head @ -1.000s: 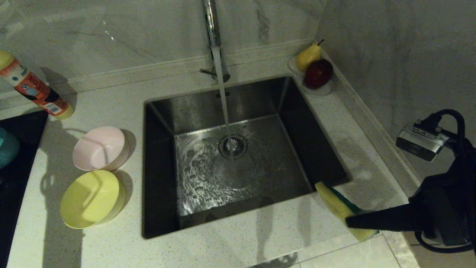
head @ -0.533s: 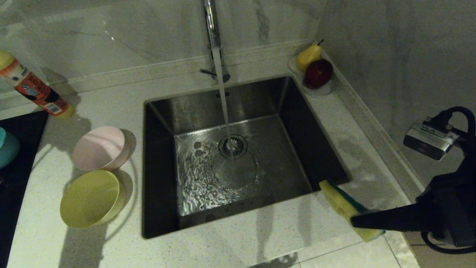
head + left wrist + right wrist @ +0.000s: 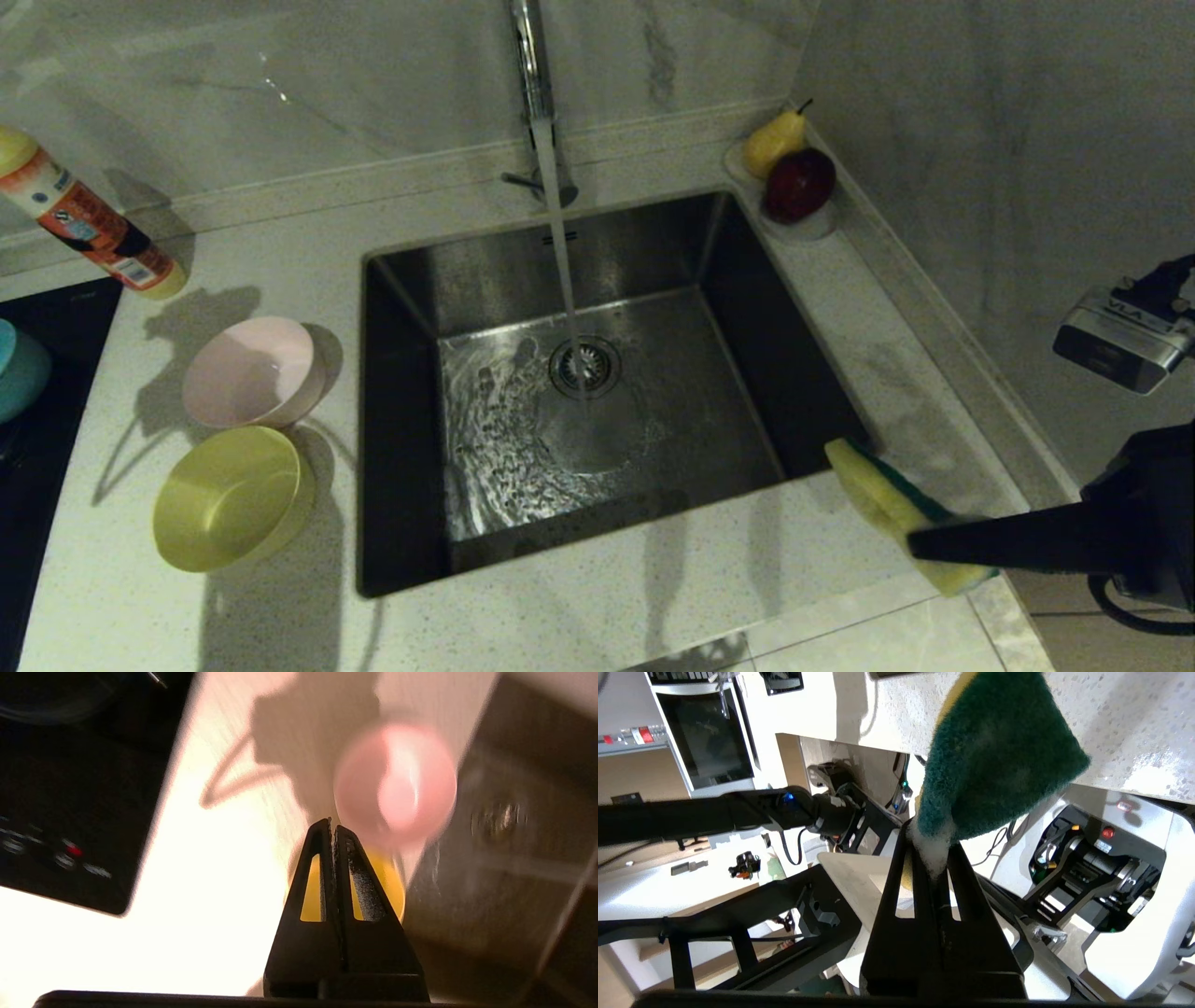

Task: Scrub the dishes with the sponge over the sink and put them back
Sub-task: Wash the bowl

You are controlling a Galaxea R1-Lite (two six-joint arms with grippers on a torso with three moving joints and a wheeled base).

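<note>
Beside the sink, soap bottle, fruit dish.

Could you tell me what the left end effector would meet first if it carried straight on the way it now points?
Probably the yellow bowl: the shut left end effector points over it, with the pink bowl just beyond. Depth is unclear.

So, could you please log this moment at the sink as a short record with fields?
tap: running into the sink
right gripper: shut on the sponge, by the sink's near right corner
left gripper: shut, empty, above the bowls
pink bowl: on the counter left of the sink
yellow bowl: just in front of the pink one
teal bowl: at the far left edge
</note>
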